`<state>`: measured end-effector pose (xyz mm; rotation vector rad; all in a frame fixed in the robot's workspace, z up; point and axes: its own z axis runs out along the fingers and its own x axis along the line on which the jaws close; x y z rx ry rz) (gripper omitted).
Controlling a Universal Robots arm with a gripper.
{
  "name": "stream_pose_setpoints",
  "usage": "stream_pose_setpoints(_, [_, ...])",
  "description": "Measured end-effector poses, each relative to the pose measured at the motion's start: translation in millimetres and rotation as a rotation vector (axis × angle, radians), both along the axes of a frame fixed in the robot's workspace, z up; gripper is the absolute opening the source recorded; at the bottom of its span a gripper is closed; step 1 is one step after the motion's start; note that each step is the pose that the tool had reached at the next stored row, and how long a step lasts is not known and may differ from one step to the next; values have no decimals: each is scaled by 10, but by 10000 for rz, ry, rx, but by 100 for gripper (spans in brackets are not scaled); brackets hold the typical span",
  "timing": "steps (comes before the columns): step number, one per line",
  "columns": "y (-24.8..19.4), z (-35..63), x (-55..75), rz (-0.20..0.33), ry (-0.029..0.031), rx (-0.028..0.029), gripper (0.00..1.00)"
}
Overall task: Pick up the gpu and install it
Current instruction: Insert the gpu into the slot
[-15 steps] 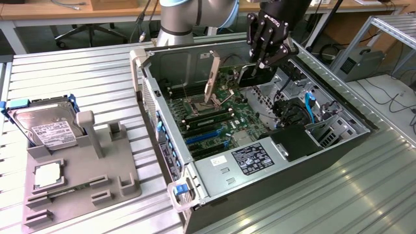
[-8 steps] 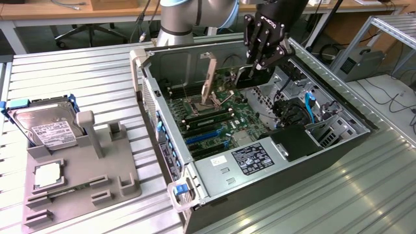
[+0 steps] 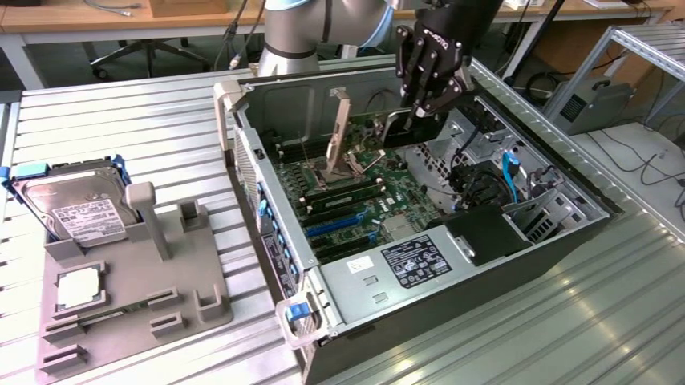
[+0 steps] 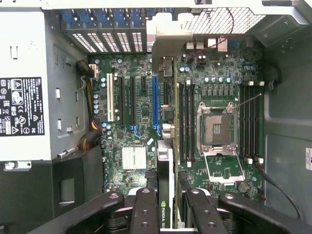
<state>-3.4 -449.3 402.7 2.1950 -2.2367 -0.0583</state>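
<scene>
Item, your gripper [image 3: 426,106]: fingers [image 4: 146,209] clamped on the gpu [image 4: 165,161], which is held edge-on over the motherboard [image 4: 141,112] slots inside the open computer case [image 3: 249,172]. Grey tray [image 3: 139,281] on the surface holds a hard drive [image 3: 75,204].

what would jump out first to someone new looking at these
The open black computer case sits on the ribbed metal table, its green motherboard bared. Above it the arm's black fingers clamp a thin black gpu card with a silver bracket, held on edge over the slots. At the exterior view's left, a silver hard drive stands in a grey holder.
</scene>
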Motion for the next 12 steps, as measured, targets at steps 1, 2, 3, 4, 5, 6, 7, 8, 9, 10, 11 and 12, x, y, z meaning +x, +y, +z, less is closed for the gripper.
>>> stream_pose_setpoints(1, [0, -2, -10, 1, -1, 0, 27])
stream_pose_setpoints(2, [0, -5, -22, 0, -2, 0, 27])
stream_pose_setpoints(3, [0, -8, -32, 0, -4, 1, 27])
stream_pose_setpoints(4, [0, -12, -50, 0, -7, 1, 27])
stream_pose_setpoints(5, [0, -14, -61, 0, -9, 1, 27])
stream_pose_setpoints(6, [0, -17, -71, 1, -11, 1, 27])
stream_pose_setpoints(7, [0, -20, -81, 1, -12, 0, 27])
stream_pose_setpoints(8, [0, -22, -89, 0, -13, 0, 27])
stream_pose_setpoints(9, [0, -26, -103, 1, -13, 0, 27])
stream_pose_setpoints(10, [0, -31, -111, 1, -15, 1, 27])
stream_pose_setpoints(11, [0, -35, -119, 0, -17, 2, 27])
stream_pose_setpoints(12, [0, -41, -131, 1, -21, 1, 27])
